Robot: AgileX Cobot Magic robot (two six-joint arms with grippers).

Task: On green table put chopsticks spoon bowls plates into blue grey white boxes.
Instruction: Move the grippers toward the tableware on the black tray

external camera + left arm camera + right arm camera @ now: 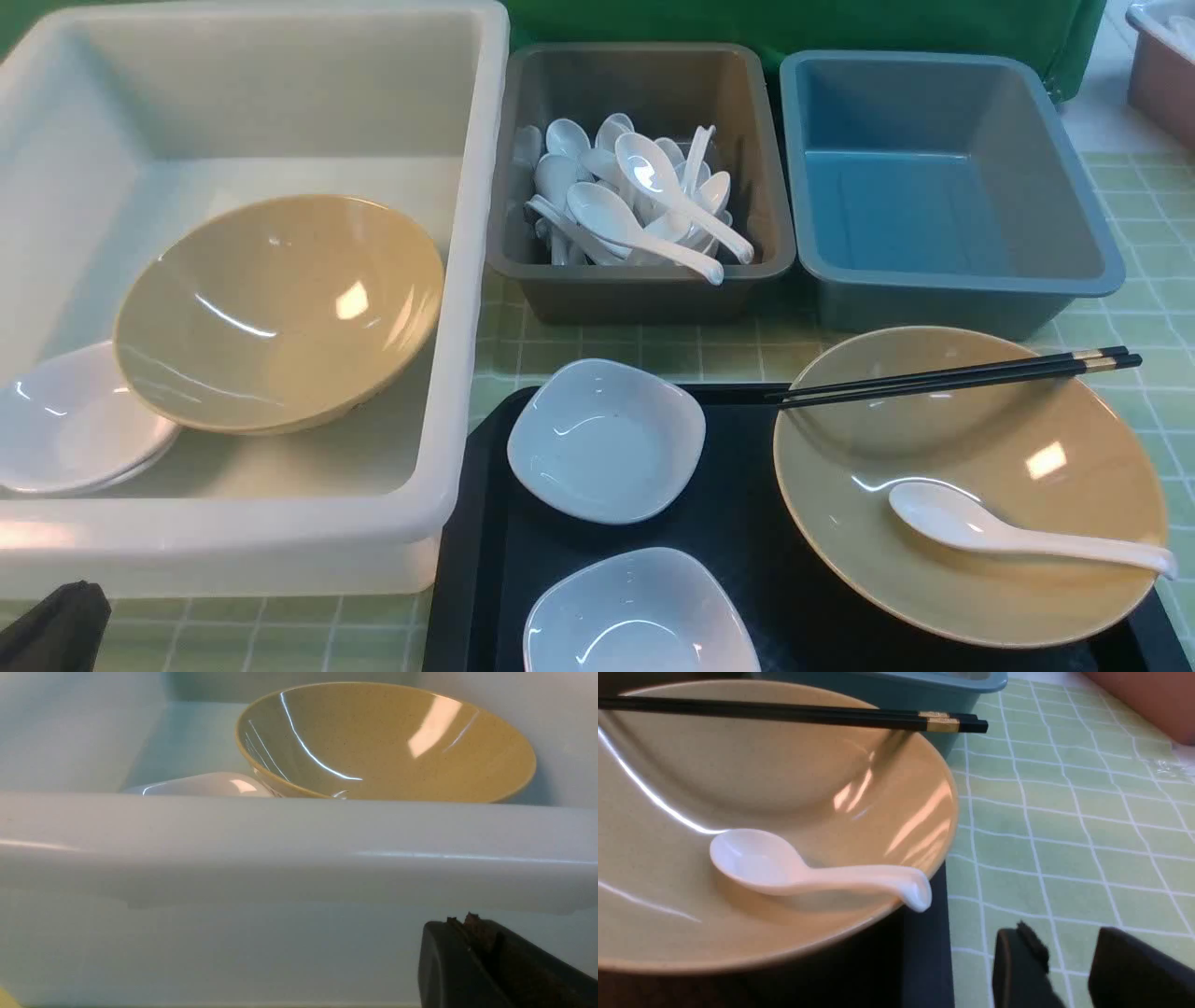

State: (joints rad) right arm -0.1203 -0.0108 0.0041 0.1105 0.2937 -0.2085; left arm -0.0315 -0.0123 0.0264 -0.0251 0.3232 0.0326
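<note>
On the black tray [747,532] stands a tan bowl [1036,420] with the black chopsticks [952,376] across its far rim and a white spoon [1008,534] inside. Two small white plates [607,439] [639,616] sit beside it. The white box [233,537] holds another tan bowl [280,308] leaning on stacked white plates [65,420]. Several spoons [635,201] fill the grey box [644,294]; the blue box [934,215] is empty. My left gripper [467,921] is shut and empty, low before the white box's near wall. My right gripper [1069,942] is open and empty over the green table [1064,826], beside the spoon's handle [878,879].
A pinkish-brown tub [1162,70] stands at the far right corner. A dark green backdrop hangs behind the boxes. The three boxes stand side by side along the back, with the tray close in front of the grey and blue ones.
</note>
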